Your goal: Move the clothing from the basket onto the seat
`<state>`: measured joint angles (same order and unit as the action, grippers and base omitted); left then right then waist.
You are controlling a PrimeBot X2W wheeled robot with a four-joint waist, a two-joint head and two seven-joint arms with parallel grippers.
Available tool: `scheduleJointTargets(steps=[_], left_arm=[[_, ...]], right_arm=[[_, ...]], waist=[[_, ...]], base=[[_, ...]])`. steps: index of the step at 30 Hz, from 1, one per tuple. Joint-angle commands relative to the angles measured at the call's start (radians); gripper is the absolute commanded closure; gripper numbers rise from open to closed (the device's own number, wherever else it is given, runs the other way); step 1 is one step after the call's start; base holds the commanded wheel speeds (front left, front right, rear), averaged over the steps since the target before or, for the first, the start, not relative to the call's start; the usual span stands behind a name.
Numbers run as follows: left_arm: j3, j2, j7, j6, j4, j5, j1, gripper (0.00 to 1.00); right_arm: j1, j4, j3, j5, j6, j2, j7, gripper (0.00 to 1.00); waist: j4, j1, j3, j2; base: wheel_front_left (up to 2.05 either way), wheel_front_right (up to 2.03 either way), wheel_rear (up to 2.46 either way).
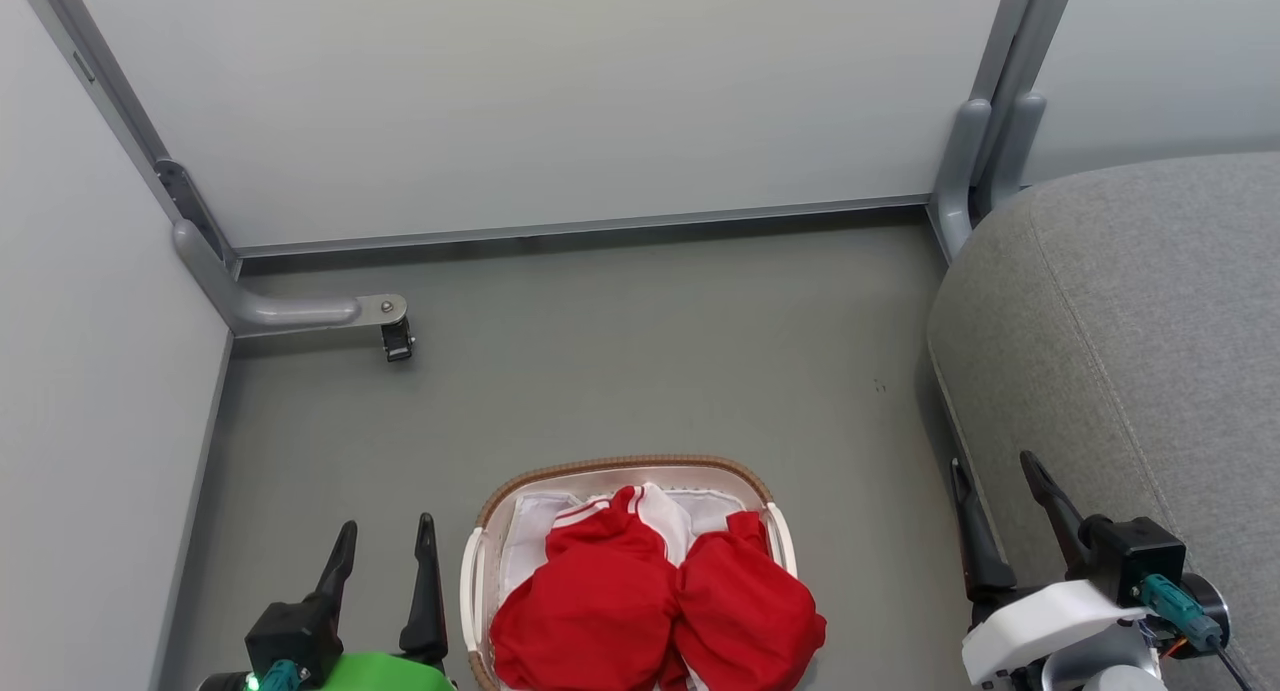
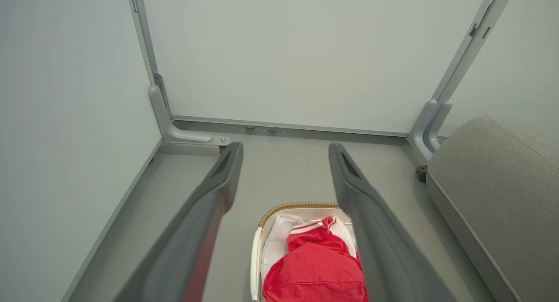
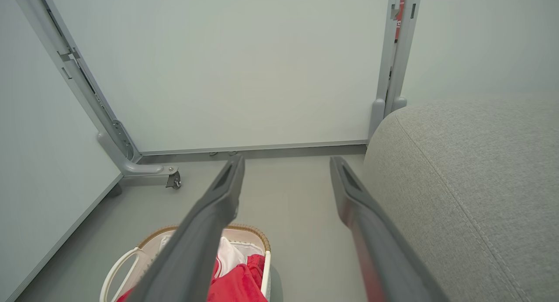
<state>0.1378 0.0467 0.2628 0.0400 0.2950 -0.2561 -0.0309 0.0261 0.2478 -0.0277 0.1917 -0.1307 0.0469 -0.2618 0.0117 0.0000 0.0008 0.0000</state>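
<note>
Clothing, 2 bright red sports garments with white stripe trim (image 1: 655,601), sits heaped in the oval white plastic basket with a brown woven-look rim (image 1: 620,464) on the grey floor (image 1: 600,371), low in the middle of the head view and between the 2 arms. The left claw (image 1: 388,523) hovers just beside the basket's left side, its 2 dark fingers spread wide with nothing between them; the clothing lies to its right and below. The right claw (image 1: 993,461), equally wide and empty, hangs well apart from the basket, at the edge of the large grey fabric-upholstered seat (image 1: 1150,351), which rises to the right of the basket. The red heap spreads across the basket as 2 mounds side by side. By position the left claw looks the nearer for a grasp, reaching inward and down, while the carry to the seat runs rightward across the basket
</note>
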Motion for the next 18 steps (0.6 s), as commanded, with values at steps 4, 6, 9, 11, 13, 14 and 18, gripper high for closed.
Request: scheduleJointTargets(steps=[4,6,9,11,13,14,18], left_arm=[[0.0,0.007,0.002,0.003,0.008,0.0,-0.009,0.0],[0.0,0.007,0.002,0.003,0.011,0.0,-0.008,0.0],[0.001,0.007,0.002,0.003,0.014,0.0,-0.005,0.0],[0.001,0.007,0.002,0.003,0.015,-0.001,-0.003,0.0],[0.002,0.007,0.002,0.002,0.016,-0.001,-0.002,0.0],[0.002,0.007,0.002,0.001,0.017,-0.001,-0.002,0.0],[0.002,0.007,0.002,0.0,0.016,0.0,-0.003,0.0]], right_arm=[[-0.003,0.004,0.001,-0.003,0.0,0.006,-0.005,0.0],[-0.002,0.004,0.001,-0.001,0.0,0.006,-0.005,0.0],[-0.002,0.004,0.002,0.001,0.0,0.006,-0.005,0.0],[-0.002,0.003,0.002,0.002,0.0,0.006,-0.005,0.0],[-0.002,0.003,0.002,0.003,0.0,0.006,-0.005,0.0],[-0.002,0.003,0.001,0.004,0.0,0.006,-0.005,0.0],[-0.002,0.002,0.0,0.006,0.0,0.006,-0.005,0.0]], waist=[[0.001,0.0,0.0,0.0],[0.002,0.0,0.0,0.0],[0.003,0.0,0.0,0.0],[0.003,0.0,0.0,0.0],[0.004,0.0,0.0,0.0],[0.004,0.0,0.0,0.0],[0.004,0.0,0.001,0.0]], base=[[0.0,0.0,0.0],[0.0,0.0,0.0],[0.0,0.0,0.0],[0.0,0.0,0.0],[0.0,0.0,0.0],[0.0,0.0,0.0],[0.0,0.0,0.0]])
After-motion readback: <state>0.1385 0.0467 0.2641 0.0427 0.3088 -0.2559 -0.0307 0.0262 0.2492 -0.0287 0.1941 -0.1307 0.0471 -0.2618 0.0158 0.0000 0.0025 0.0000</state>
